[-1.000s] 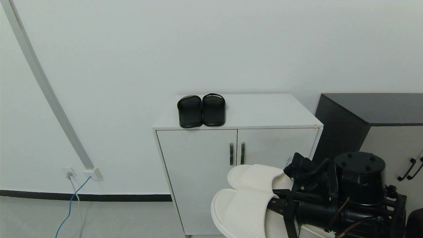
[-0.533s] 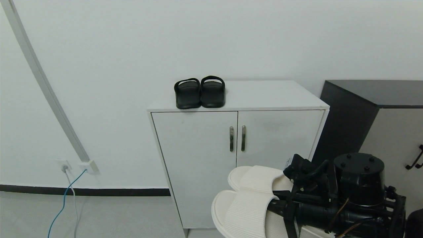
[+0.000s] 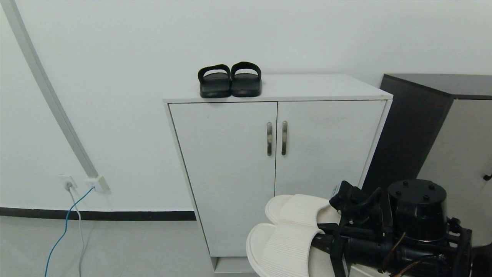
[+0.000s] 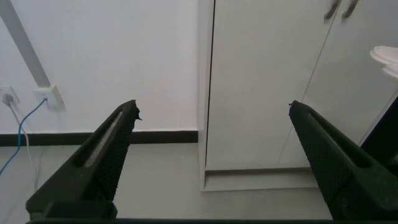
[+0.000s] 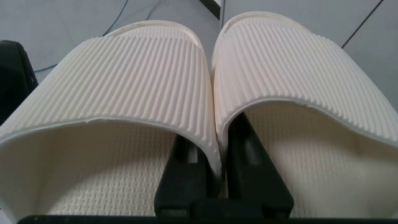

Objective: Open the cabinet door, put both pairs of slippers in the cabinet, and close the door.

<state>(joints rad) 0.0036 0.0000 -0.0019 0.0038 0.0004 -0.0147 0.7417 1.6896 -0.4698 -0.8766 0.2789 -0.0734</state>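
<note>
The white cabinet [image 3: 230, 173] stands against the wall with both doors shut, its two metal handles [image 3: 276, 138] side by side at the middle. A pair of black slippers [image 3: 230, 80] sits on its top, toward the left. My right gripper [image 3: 326, 234] is low in front of the right door, shut on the pair of white ribbed slippers [image 3: 292, 227]. In the right wrist view its fingers [image 5: 186, 171] pinch the two inner strap edges of the white slippers [image 5: 143, 81] together. My left gripper [image 4: 213, 107] is open with nothing in it, low beside the cabinet [image 4: 261, 93].
A dark cabinet [image 3: 415, 127] stands right of the white one. A wall socket with trailing cables [image 3: 67, 182] and a slanted conduit [image 3: 50, 96] are on the left wall. Grey floor [image 3: 134, 246] lies open left of the cabinet.
The whole head view has shifted, so the cabinet sits higher in the picture: the camera moved. My right gripper keeps the white slippers in the same hold.
</note>
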